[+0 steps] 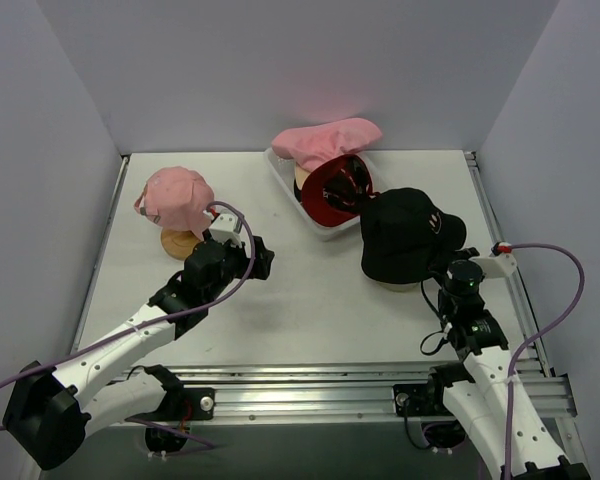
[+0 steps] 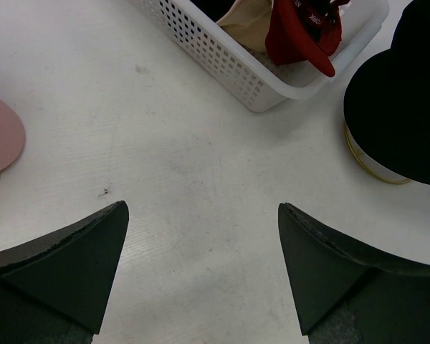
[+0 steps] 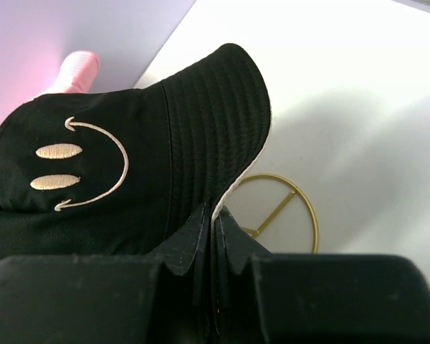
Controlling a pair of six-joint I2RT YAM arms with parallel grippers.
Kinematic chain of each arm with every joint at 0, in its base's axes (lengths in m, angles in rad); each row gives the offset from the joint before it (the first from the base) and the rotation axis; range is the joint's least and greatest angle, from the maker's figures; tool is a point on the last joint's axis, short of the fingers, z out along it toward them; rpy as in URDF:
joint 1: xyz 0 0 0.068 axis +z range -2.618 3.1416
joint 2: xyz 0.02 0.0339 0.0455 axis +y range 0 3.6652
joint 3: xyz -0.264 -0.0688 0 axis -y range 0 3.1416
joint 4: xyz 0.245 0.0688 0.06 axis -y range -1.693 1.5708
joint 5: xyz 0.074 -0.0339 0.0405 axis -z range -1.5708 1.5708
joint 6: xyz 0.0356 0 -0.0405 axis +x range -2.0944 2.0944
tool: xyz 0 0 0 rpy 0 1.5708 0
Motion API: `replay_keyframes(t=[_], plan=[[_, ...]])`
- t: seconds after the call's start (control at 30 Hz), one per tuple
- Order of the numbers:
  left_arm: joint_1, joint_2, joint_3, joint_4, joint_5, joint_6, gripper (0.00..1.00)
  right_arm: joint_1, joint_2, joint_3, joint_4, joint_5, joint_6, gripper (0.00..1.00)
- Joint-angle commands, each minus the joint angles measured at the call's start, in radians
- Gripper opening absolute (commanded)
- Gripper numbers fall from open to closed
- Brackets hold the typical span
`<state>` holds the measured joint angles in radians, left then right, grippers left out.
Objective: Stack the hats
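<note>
Pinching the black hat's (image 3: 129, 165) brim in my right gripper (image 3: 215, 215), hat atop a gold stand (image 3: 290, 208). Left gripper (image 2: 201, 211) hangs wide open over the table (image 2: 165, 143). Pink cap (image 1: 177, 197) tops a wooden stand (image 1: 178, 241); red cap's (image 1: 335, 190) in the basket (image 1: 325, 229).

Open lane down the middle, blocked on three sides.

The bare table (image 1: 310, 310) runs wide between the pink cap (image 1: 175, 195) on the left and the black bucket hat (image 1: 400, 235) on the right. The left gripper (image 2: 201, 215) hangs over that stretch, fingers spread, nothing beneath it. The white basket (image 1: 285, 180), heaped full, blocks the far centre. The right gripper (image 3: 213, 215), pinched on the black brim, fills the narrow gap toward the right wall (image 1: 580, 120).
</note>
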<state>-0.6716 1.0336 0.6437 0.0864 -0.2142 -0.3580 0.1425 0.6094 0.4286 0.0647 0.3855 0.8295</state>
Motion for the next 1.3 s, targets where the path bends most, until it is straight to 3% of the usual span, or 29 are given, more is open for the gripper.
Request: replay_keyframes(t=[0.0, 0.23, 0.5, 0.67, 1.0, 1.27], plan=[[-0.003, -0.003, 0.022, 0.013, -0.019, 0.010, 0.94, -0.011, 0.061, -0.074, -0.100, 0.009, 0.016, 0.00], [-0.003, -0.017, 0.022, 0.009, -0.022, 0.013, 0.94, -0.012, 0.064, -0.056, -0.120, 0.003, 0.014, 0.00], [-0.003, -0.029, 0.019, 0.004, -0.034, 0.016, 0.94, -0.021, 0.085, 0.185, -0.259, 0.047, -0.020, 0.00], [-0.003, -0.027, 0.020, 0.003, -0.030, 0.016, 0.94, -0.034, 0.093, 0.228, -0.299, 0.069, -0.049, 0.00], [-0.003, -0.023, 0.020, 0.003, -0.030, 0.016, 0.94, -0.047, 0.032, 0.047, -0.269, 0.059, 0.017, 0.00], [-0.003, -0.010, 0.025, 0.000, -0.044, 0.017, 0.94, -0.047, 0.150, -0.040, -0.125, 0.004, 0.053, 0.00]])
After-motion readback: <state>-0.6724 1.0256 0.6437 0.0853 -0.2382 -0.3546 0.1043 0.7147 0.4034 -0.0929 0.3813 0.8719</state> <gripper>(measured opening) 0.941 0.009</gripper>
